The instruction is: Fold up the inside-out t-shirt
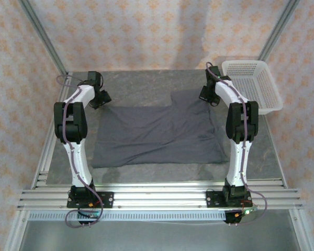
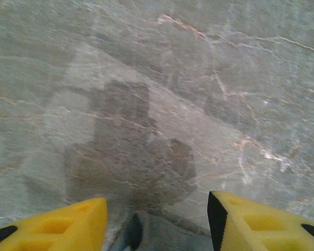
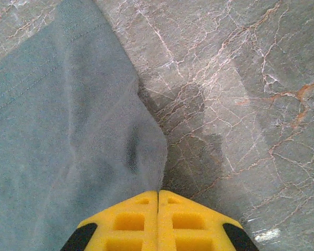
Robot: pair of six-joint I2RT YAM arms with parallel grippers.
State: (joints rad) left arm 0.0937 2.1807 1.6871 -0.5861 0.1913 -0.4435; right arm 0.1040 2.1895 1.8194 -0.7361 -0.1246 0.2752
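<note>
Near hem of the shirt (image 1: 157,159) lies flat on the table (image 1: 261,157), running between the two arm bases, with shallow wrinkles only. Mid-body is creased. The far edge is uneven: the left stretch sits nearer than the right, which steps out toward the far side. At the far-left corner is the left gripper (image 2: 157,201): yellow fingers (image 2: 78,219) stand apart with bare table between them and only a sliver of cloth low in the gap, so nothing looks gripped. At the far-right corner the right gripper (image 3: 158,194) is fully closed, and a ridge of cloth rises straight into the seam between its tips, which reads as a pinch on the shirt's edge. Judged step: securing both far corners before drawing them toward the near hem. To do it well, the left should settle further onto the corner so it bites more than the edge, then close. Lift both sides level and keep the far edge taut between them. Carry over without dragging the near hem, and square up the stepped edge. The basket (image 1: 251,83) lies beyond the right arm, well off the fold path.
</note>
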